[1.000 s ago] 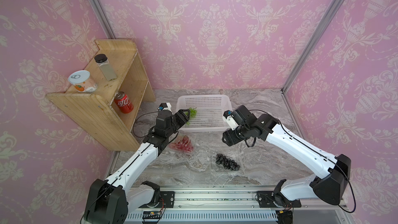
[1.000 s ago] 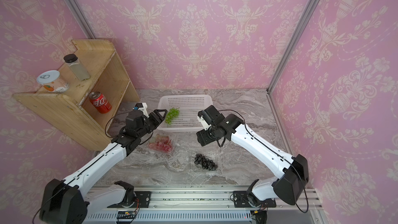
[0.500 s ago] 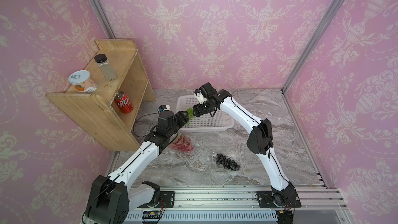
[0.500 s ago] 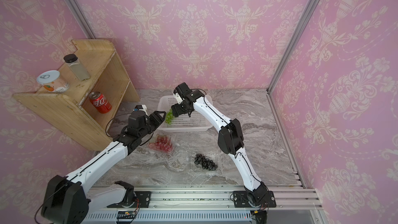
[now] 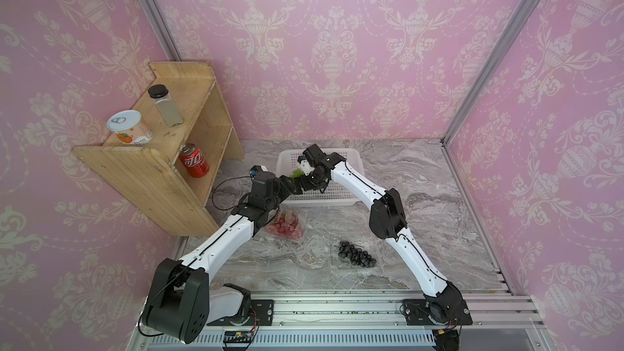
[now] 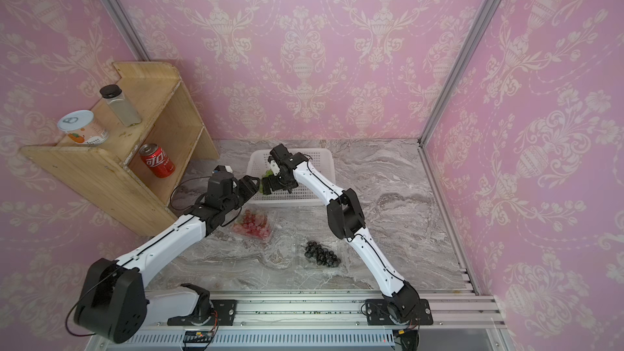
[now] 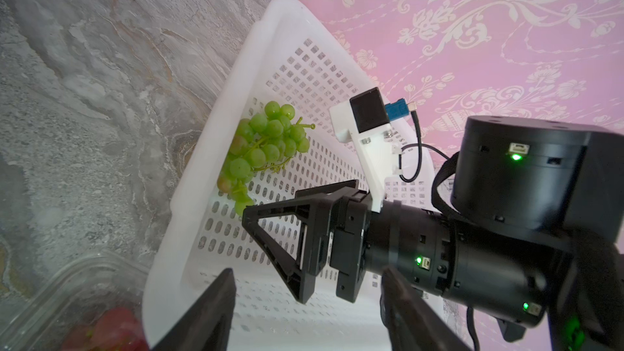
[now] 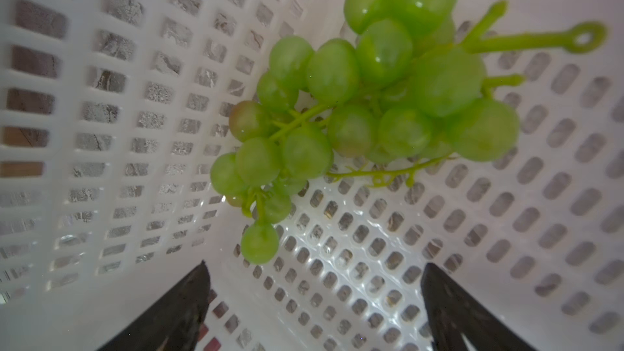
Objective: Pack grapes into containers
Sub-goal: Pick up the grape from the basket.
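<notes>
One large move sets this moment apart: the right arm [image 5: 358,180], which a second ago was folded higher up by the basket's right front corner, now reaches across the white basket [image 5: 353,160] to the corner nearest the left arm [image 5: 233,231]. The left arm has barely shifted and waits at that same corner, just outside the rim.

Two clear containers sit on the counter in front of the basket. The near-left container [image 5: 304,217] holds the red grapes [image 5: 285,226], and the other container [image 5: 341,266] holds the dark bunch [image 5: 356,254].

Only the green bunch [image 8: 371,106] is left unpacked. It lies on the basket floor against the side wall.

The right fingers [image 8: 175,315] have spread wider over the last second. They hold nothing, and the bunch lies just ahead of them, not between them. The left fingers [image 7: 212,315] are apart and empty.

The task looks close to done. The right arm seems set to pick up this last bunch, but nothing is gripped yet.
</notes>
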Motion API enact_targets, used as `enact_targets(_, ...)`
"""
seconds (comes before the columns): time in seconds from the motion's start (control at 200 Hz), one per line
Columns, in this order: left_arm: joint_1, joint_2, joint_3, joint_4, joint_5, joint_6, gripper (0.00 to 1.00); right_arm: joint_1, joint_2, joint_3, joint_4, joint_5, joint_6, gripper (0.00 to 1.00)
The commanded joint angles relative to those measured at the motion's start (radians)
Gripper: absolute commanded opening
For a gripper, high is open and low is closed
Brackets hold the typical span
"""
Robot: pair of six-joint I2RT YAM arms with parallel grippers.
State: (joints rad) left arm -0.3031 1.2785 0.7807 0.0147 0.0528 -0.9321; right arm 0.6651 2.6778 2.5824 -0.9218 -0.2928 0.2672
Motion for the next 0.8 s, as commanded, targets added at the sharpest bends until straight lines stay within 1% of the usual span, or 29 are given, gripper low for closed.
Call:
enact_targets(0.0, 0.007, 0.043, 0.112, -0.063, 0.012, 0.124, 0.7, 0.003, -0.025, -0.006, 0.027, -0.003, 0.051, 0.96)
enact_targets(0.05, 0.007, 0.082, 0.183, -0.122, 0.024, 0.18, 0.7, -0.005, -0.081, -0.086, 0.061, 0.006, 0.061, 0.96)
enact_targets(0.135, 0.008, 0.16, 0.299, -0.207, 0.067, 0.264, 0.7, -0.031, -0.222, -0.28, 0.165, 0.01, 0.084, 0.96)
enact_targets(0.26, 0.028, 0.287, 0.457, -0.319, 0.156, 0.323, 0.72, -0.088, -0.438, -0.527, 0.268, 0.003, 0.092, 0.96)
enact_targets(0.345, 0.047, 0.38, 0.555, -0.396, 0.235, 0.384, 0.73, -0.126, -0.549, -0.621, 0.289, -0.02, 0.088, 0.97)
enact_targets(0.51, 0.06, 0.569, 0.804, -0.61, 0.346, 0.523, 0.74, -0.184, -0.725, -0.755, 0.331, -0.062, 0.095, 0.97)
enact_targets(0.635, 0.06, 0.697, 0.952, -0.765, 0.34, 0.603, 0.76, -0.219, -0.814, -0.837, 0.377, -0.112, 0.115, 0.97)
enact_targets(0.796, 0.052, 0.815, 1.076, -0.921, 0.253, 0.682, 0.76, -0.243, -0.885, -0.91, 0.413, -0.139, 0.112, 0.97)
